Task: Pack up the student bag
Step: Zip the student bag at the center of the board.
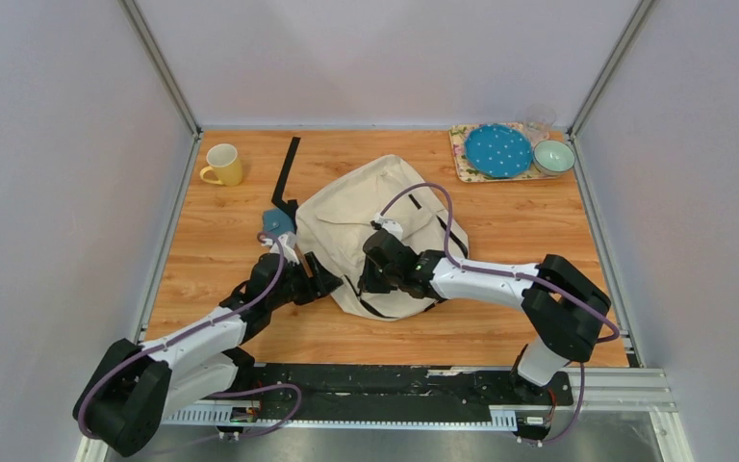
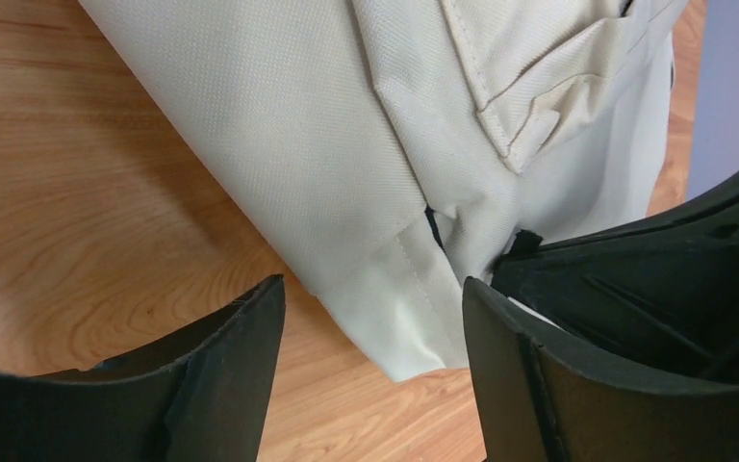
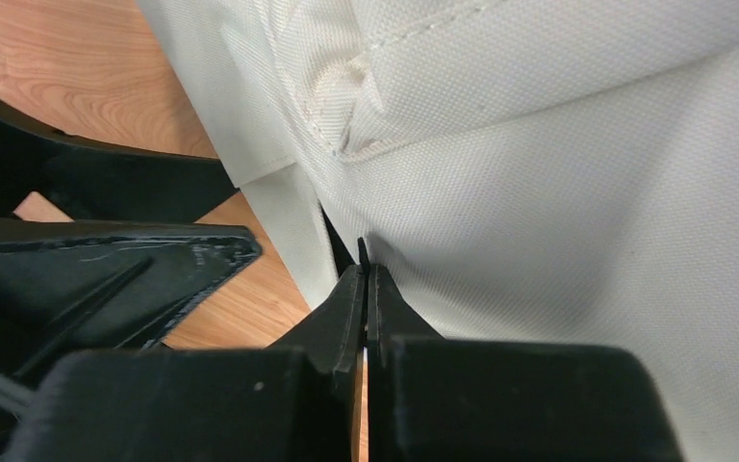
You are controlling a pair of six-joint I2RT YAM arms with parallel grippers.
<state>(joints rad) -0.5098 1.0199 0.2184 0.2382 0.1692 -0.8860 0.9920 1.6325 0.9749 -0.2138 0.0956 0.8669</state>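
Wood-grain tabletop (image 1: 221,221), plain white walls all round, and smack in the middle lies the student bag (image 1: 385,207): a big cream woven-fabric backpack with black straps, lying flat and slumped. Beyond the bag to the left sits a yellow ceramic mug (image 1: 222,165). Beyond it to the right there's a floral tray (image 1: 459,159) carrying a blue dotted plate (image 1: 498,151) and a pale green bowl (image 1: 553,156). Some small blue thing (image 1: 275,220) pokes out at the bag's left edge, no idea what it is.

Both arms are working the bag's near edge. The left gripper (image 2: 370,289) has its jaws wide apart, straddling a bottom corner of the bag with nothing in them. The right gripper (image 3: 366,274) is clamped fully shut at a dark gap in the bag's seam. A thin black sliver shows at its tips, but I can't tell if it's actually pinched.

Handling-wise, my guess is the bag is soft, light and limp, so it'll sag and skate across the wood when tugged. Grab a zipper pull, a strap or a stitched seam, and pin the fabric with the other gripper.
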